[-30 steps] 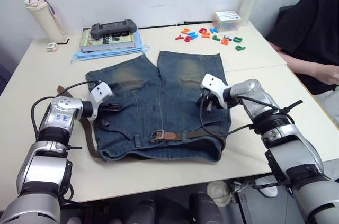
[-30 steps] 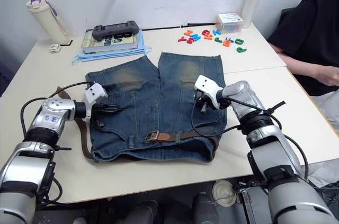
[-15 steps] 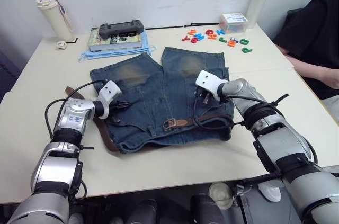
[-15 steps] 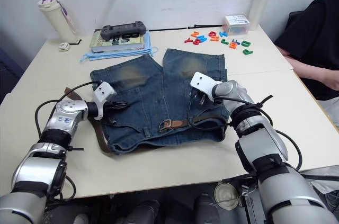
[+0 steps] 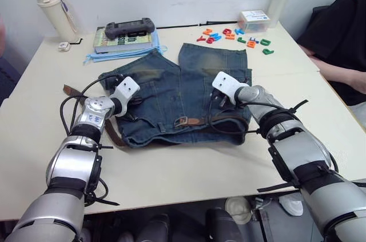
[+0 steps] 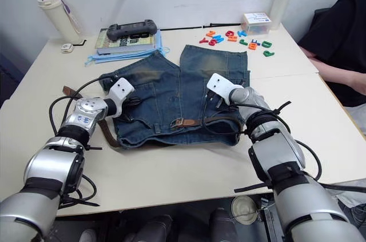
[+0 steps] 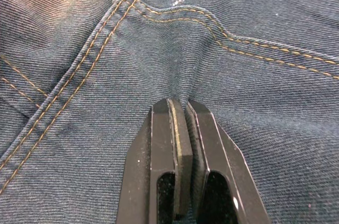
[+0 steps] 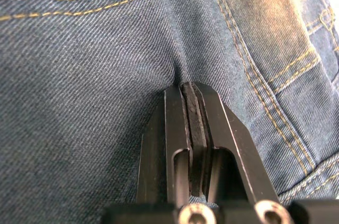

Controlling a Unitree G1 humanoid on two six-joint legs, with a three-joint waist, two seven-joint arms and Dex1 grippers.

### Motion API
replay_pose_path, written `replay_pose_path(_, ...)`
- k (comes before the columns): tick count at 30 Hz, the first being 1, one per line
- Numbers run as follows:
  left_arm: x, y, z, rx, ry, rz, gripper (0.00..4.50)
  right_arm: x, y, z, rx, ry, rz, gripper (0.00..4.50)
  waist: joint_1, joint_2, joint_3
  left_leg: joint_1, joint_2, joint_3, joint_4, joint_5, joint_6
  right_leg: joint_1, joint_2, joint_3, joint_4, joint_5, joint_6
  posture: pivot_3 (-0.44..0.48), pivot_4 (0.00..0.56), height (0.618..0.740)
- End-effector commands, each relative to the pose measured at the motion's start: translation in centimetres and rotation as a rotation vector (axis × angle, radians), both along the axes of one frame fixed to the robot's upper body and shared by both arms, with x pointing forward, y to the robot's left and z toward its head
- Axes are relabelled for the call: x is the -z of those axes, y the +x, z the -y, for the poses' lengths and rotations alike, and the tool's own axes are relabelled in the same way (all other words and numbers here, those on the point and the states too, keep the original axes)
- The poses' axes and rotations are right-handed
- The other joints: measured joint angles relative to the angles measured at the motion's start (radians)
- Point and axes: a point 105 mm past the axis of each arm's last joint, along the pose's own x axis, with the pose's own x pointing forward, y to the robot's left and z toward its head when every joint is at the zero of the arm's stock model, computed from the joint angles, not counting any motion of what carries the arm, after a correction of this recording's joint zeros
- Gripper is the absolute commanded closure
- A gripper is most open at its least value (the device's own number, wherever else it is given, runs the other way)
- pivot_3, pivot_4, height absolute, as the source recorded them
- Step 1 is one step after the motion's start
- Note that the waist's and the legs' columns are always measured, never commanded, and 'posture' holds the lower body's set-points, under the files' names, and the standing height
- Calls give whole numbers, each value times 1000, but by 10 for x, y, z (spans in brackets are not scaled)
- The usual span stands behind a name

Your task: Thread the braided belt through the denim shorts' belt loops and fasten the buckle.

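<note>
Both pincers stay clamped on pinches of the blue faded denim shorts (image 5: 180, 96): the left gripper (image 7: 181, 108) near the left edge, the right gripper (image 8: 186, 89) on the right leg. They have dragged the shorts away from the table's near edge. The dark brown braided belt (image 5: 220, 119) lies threaded along the waistband just nearside of the right gripper, its metal buckle (image 5: 181, 121) not yet fastened, so the task is not finished.

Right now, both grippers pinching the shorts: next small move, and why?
Probably open both and let go. The left gripper and right gripper are each shut on a fold of the shorts, while the belt already runs through the waistband but is not yet buckled.
</note>
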Motion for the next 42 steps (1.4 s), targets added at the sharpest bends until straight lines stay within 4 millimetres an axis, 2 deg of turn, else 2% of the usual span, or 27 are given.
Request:
replay_pose_path(1,14,-13,-3,53,-51,-66,4462,-14,4,20,73,42,45,4444,-1,0,0,-2,0,0,0,0,0,-2,0,0,0,0,0,0,150,738)
replay_pose_path(2,13,-14,-3,61,-60,-61,4500,-16,5,19,71,61,50,3838,-2,0,0,-6,0,0,1,1,0,-5,0,0,0,0,0,0,150,738)
replay_pose_path(3,12,-15,-3,70,-68,-55,4121,-20,5,18,68,92,50,3512,-3,0,0,-6,0,0,1,2,0,-5,0,0,0,0,0,0,150,738)
replay_pose_path(6,1,-14,-9,57,-94,-8,2922,-35,7,16,49,156,74,2069,-10,0,0,-7,0,-1,0,2,0,-5,0,-1,0,0,0,0,150,738)
replay_pose_path(7,-6,-14,-12,54,-112,22,2517,-44,7,16,41,173,92,1656,-16,1,1,-8,0,-1,0,2,0,-5,0,-1,0,0,0,0,150,738)
replay_pose_path(9,-32,-17,-17,55,-204,109,1636,-69,6,14,2,256,128,678,-25,2,4,-9,0,-1,-1,1,0,-6,0,-1,0,0,0,0,150,738)
replay_pose_path(10,-41,-19,-19,59,-235,134,1628,-77,4,14,-13,279,136,238,-27,3,6,-10,1,-1,-1,1,0,-7,0,-1,0,0,1,0,150,738)
replay_pose_path(11,-48,-23,-20,63,-255,156,1628,-83,1,13,-32,291,143,109,-29,3,6,-13,1,-1,0,1,0,-11,-1,0,1,0,1,0,150,738)
replay_pose_path(13,-69,-37,-21,71,-315,218,1628,-104,-18,1,-104,402,151,109,-36,3,6,-21,2,-1,1,2,0,-20,0,0,2,0,1,0,150,738)
replay_pose_path(17,-109,-69,-25,45,-500,315,1628,-140,-79,-26,-287,621,159,109,-51,4,6,-29,7,-8,2,-1,-4,-27,0,-1,0,0,-1,0,150,738)
replay_pose_path(19,-122,-85,-25,39,-613,305,1628,-146,-109,-35,-373,680,143,109,-52,4,7,-31,7,-10,1,-1,-5,-30,0,1,0,-1,-2,0,150,738)
replay_pose_path(22,-126,-99,-35,-26,-749,267,1628,-140,-138,-43,-435,714,106,109,-47,3,7,-26,3,-10,2,-1,-5,-28,0,0,2,-1,-2,0,150,738)
replay_pose_path(27,-106,-108,-77,-263,-886,223,1628,-112,-162,-45,-448,706,39,109,-20,2,8,-7,3,-9,-1,-3,-2,-10,2,1,-4,-1,-2,0,150,738)
replay_pose_path(30,-88,-108,-115,-465,-977,225,1628,-93,-169,-43,-434,664,22,109,-6,0,9,-7,1,-9,0,-3,-2,-10,2,1,-4,-1,-2,0,150,738)
replay_pose_path(32,-76,-109,-132,-554,-993,218,1628,-82,-170,-41,-415,630,11,109,3,0,9,-8,1,-9,0,-3,-2,-10,2,1,-5,-1,-2,0,150,738)
replay_pose_path(42,-36,-97,-164,-788,-1043,136,1628,-58,-171,-36,-339,623,-27,109,7,-7,11,-8,1,-10,0,-3,-2,-7,2,-1,-8,-1,-1,0,150,738)
